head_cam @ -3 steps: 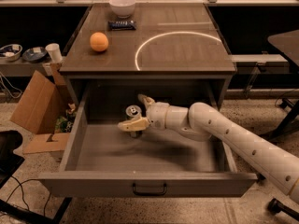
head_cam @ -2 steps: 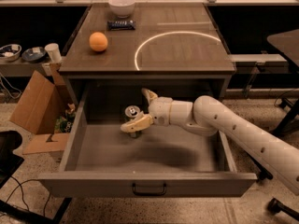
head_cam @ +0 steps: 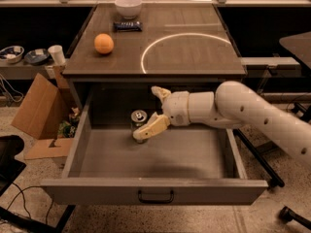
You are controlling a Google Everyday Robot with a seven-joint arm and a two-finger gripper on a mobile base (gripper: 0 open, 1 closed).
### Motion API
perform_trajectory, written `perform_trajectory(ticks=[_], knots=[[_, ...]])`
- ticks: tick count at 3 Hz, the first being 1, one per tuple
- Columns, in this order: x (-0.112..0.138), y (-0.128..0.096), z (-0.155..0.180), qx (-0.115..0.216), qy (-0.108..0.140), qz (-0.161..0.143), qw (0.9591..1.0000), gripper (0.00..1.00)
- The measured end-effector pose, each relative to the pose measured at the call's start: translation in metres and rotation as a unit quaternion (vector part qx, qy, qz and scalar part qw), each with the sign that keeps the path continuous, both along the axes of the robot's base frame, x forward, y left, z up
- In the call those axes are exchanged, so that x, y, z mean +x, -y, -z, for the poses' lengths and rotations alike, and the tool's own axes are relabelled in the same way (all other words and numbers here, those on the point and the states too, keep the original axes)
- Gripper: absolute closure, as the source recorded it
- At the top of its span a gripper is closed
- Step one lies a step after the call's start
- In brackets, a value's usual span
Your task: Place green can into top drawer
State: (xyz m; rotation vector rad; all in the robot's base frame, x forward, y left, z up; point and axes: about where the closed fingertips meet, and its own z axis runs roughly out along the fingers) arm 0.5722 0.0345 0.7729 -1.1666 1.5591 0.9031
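The green can (head_cam: pixel 138 122) stands upright on the floor of the open top drawer (head_cam: pixel 97 188), near its back wall and left of centre. Its silver top and pull tab face up. My gripper (head_cam: pixel 147 113) is inside the drawer just right of the can, and it is open. One finger (head_cam: pixel 151 127) lies low in front of the can's right side. The other finger (head_cam: pixel 160 92) points up toward the underside of the tabletop. I cannot tell whether the low finger touches the can.
On the tabletop are an orange (head_cam: pixel 104 43), a white bowl (head_cam: pixel 128 6), a dark snack packet (head_cam: pixel 128 26) and a white ring marking (head_cam: pixel 189 50). A cardboard box (head_cam: pixel 41 113) stands on the floor to the left. A black handle (head_cam: pixel 155 197) is on the drawer front.
My gripper has moved slightly up and to the right, away from the can. The can stays standing in the same spot in the drawer.
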Motion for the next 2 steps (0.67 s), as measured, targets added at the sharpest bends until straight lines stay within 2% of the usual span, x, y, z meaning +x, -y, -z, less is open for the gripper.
perform_trajectory(ticks=[1,2], knots=[[-0.011,0.009,-0.042,-0.065,-0.005,-0.026,0.9975,0.00],[0.001,0.027,-0.111,-0.132,-0.014,-0.025,0.9909,0.00]])
